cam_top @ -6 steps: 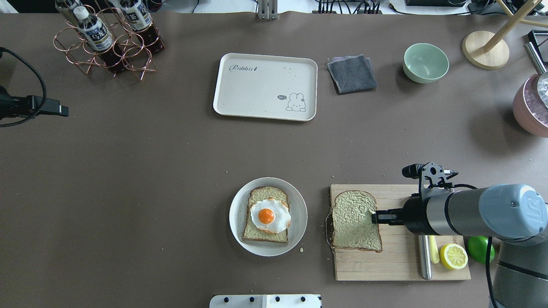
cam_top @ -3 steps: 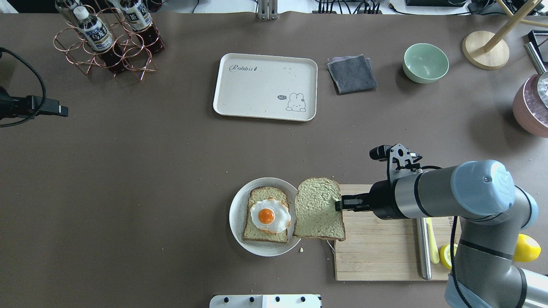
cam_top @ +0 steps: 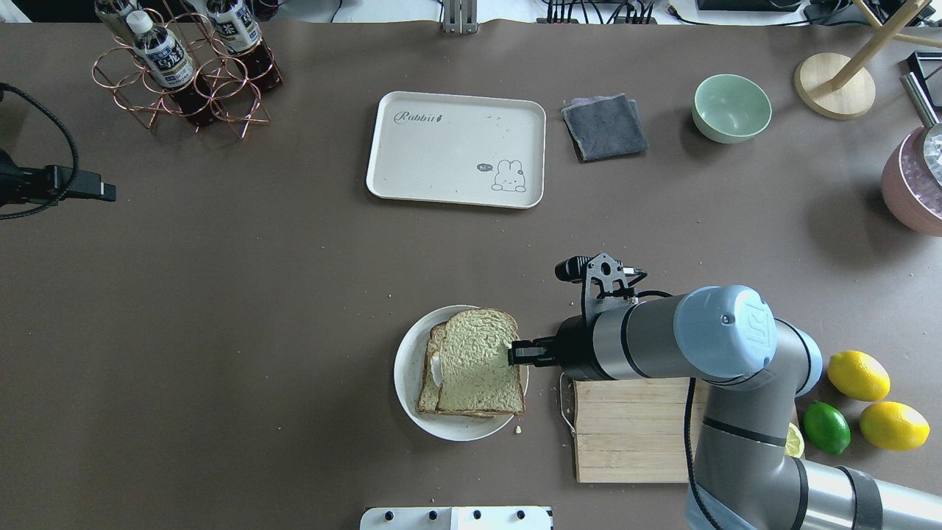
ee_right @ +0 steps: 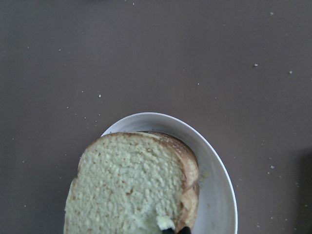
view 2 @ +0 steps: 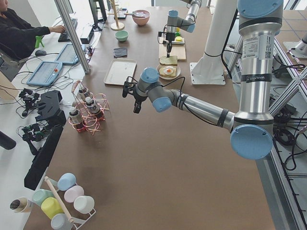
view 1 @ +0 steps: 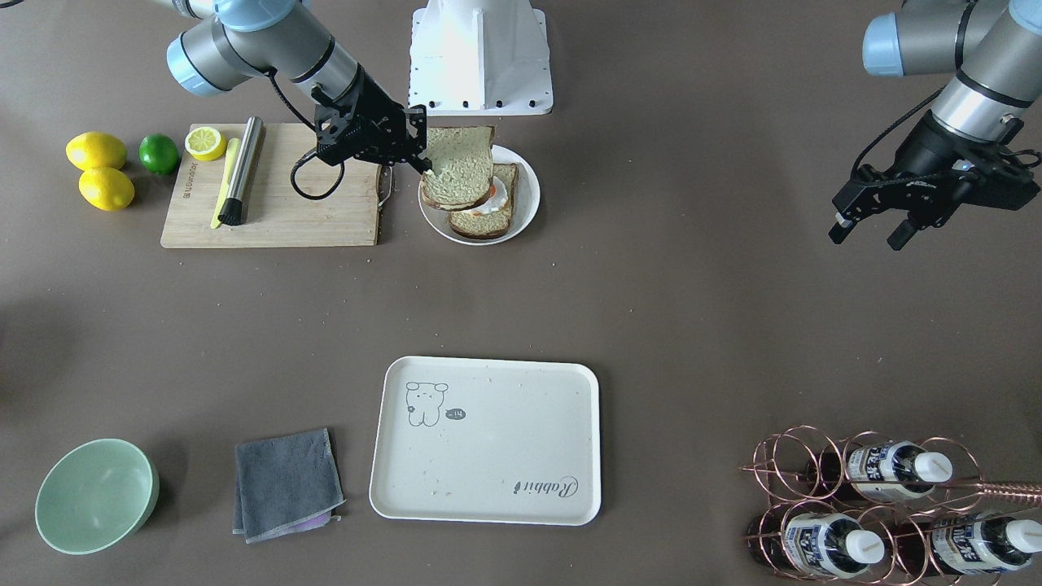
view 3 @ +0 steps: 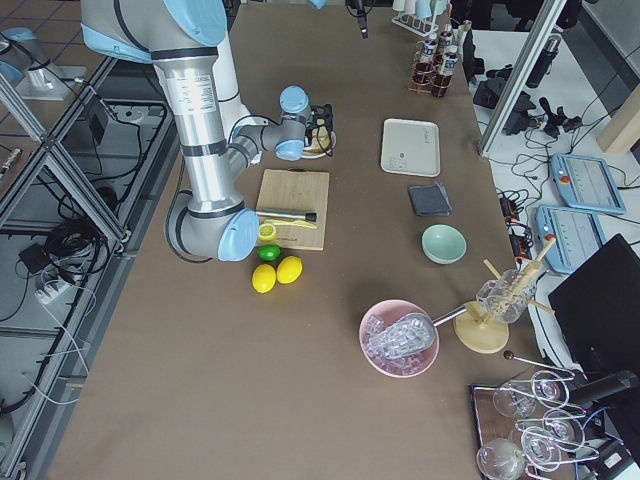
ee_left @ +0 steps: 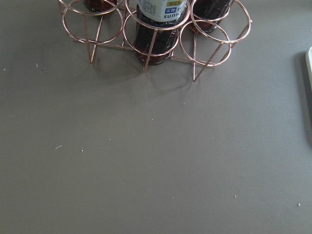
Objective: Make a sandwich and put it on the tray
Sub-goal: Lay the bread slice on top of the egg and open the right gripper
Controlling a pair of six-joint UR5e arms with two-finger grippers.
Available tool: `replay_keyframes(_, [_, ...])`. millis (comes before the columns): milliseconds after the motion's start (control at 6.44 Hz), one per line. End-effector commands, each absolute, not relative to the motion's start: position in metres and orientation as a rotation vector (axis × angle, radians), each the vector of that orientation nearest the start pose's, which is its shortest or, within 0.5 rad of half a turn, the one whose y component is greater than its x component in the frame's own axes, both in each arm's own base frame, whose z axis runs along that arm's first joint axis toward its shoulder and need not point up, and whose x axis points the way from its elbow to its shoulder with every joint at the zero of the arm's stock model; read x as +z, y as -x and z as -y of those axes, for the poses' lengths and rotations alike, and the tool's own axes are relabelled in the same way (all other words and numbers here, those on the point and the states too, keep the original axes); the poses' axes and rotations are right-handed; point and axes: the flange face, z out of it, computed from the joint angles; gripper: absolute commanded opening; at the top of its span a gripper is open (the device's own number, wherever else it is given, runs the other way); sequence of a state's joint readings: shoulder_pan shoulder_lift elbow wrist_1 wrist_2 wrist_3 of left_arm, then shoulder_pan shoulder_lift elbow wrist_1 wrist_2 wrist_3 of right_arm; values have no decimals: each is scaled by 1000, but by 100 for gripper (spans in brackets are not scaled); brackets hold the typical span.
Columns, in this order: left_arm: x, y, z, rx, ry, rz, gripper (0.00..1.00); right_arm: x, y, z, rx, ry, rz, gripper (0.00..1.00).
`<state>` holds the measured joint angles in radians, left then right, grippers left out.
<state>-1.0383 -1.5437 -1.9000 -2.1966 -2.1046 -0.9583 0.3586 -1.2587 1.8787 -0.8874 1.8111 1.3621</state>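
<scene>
My right gripper (cam_top: 515, 354) is shut on the right edge of the top bread slice (cam_top: 478, 361). It holds the slice slightly tilted, just over the round plate (cam_top: 405, 368). On the plate lie the lower bread slice (view 1: 498, 218) and the fried egg (view 1: 493, 200), mostly covered. The held slice (ee_right: 126, 185) shows low in the right wrist view, above the plate (ee_right: 219, 195). The cream tray (cam_top: 456, 147) lies bare at the far middle of the table. My left gripper (view 1: 867, 234) is open and empty, hovering far to my left near the bottle rack.
A wooden cutting board (cam_top: 633, 434) lies right of the plate with a steel rod (view 1: 242, 167) and a lemon half (view 1: 205, 142). Lemons (cam_top: 857, 375) and a lime (cam_top: 826, 427) lie beyond it. A grey cloth (cam_top: 605, 126), green bowl (cam_top: 731, 107) and bottle rack (cam_top: 184, 66) stand at the back.
My right gripper has carried the bread slice left from the cutting board to over the plate, where it now covers the egg. The left arm has not moved.
</scene>
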Motion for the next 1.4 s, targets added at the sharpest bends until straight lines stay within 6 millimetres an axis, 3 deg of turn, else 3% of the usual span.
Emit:
replay_keyframes(0, [445,-179,466,-142,-325,-973,98,270,525,295,-19,-184,1256,0])
replay_keyframes(466, [451,-181,469,-141,-323,-968,98,278,552,294,-10,-201,1226,0])
replay_keyframes(621, [452,-182,470,-140,-325,-970,98,273,551,296,-1,-208,1235,65])
replay_keyframes(776, [450,-184,474,-139,-327,-972,98,269,547,299,17,-227,1240,99])
replay_keyframes(1086, [446,-186,477,-138,-332,-976,98,258,522,325,50,-248,1254,99])
replay_keyframes(1241, [442,-187,477,-137,-334,-983,98,257,493,354,49,-203,1266,99])
